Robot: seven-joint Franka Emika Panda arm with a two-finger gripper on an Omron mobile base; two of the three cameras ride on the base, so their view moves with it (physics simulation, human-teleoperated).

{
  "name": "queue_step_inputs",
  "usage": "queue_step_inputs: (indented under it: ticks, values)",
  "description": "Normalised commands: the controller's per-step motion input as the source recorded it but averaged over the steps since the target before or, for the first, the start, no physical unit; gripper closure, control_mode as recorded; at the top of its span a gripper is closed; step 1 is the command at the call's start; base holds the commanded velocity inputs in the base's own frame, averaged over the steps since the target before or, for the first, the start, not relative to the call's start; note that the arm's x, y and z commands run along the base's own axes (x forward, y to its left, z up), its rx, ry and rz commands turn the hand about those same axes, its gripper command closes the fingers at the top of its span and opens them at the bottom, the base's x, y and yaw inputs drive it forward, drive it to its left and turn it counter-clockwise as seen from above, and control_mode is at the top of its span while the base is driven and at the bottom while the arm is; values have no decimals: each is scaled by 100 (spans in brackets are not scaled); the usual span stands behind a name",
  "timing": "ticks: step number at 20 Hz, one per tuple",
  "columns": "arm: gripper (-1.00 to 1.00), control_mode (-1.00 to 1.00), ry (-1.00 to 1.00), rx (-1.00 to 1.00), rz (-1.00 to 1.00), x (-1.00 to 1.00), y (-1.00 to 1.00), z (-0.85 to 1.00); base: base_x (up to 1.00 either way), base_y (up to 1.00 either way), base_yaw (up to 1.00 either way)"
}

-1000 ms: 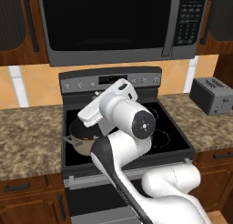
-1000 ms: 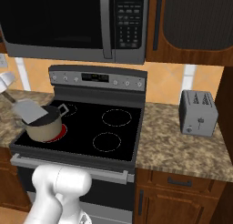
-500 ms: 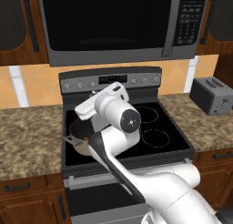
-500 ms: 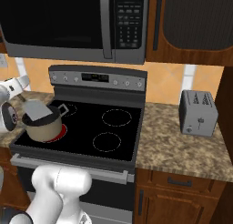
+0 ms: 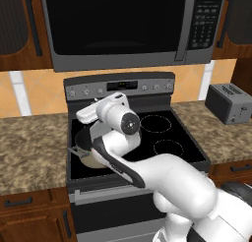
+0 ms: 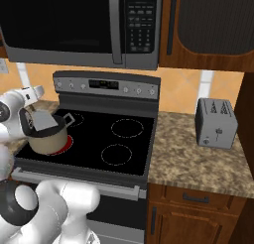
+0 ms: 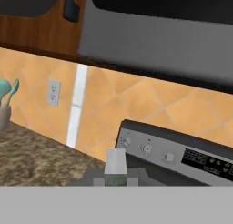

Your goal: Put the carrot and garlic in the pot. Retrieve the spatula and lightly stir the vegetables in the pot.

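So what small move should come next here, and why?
Probably ease the spatula blade down into the pot and begin a gentle stir. In the right base view the grey blade sits tilted at the pot's rim, on the front left burner of the stove, with the arm right beside it. The pot's contents are hidden.

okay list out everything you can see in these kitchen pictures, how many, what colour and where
pot: one, tan sides, on the red-glowing front left burner of the stove
spatula: one, light-grey blade, over the pot's rim
stove: one, black glass top, grey control panel, between the counters
microwave: one, dark door, grey frame, above the stove
toaster: one, silver, on the counter right of the stove
counters: two stretches, brown speckled stone, either side of the stove
cabinets: dark wood, above and below the counters
utensil jar: one, grey with teal tools, far on the left counter
wall outlet: one, pale, on the orange backsplash
robot arm: one, white, reaching over the pot
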Motion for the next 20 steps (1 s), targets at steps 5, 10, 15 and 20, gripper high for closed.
queue_step_inputs:
  ticks: [5,10,15,20]
  values:
    - [100,-100,9,5,-1,68,18,-35,0,0,0]
    - [100,-100,9,4,-1,63,24,-33,0,0,0]
    - [100,-100,8,2,-2,41,14,-32,0,0,0]
    - [100,-100,8,0,-3,32,14,-35,0,0,0]
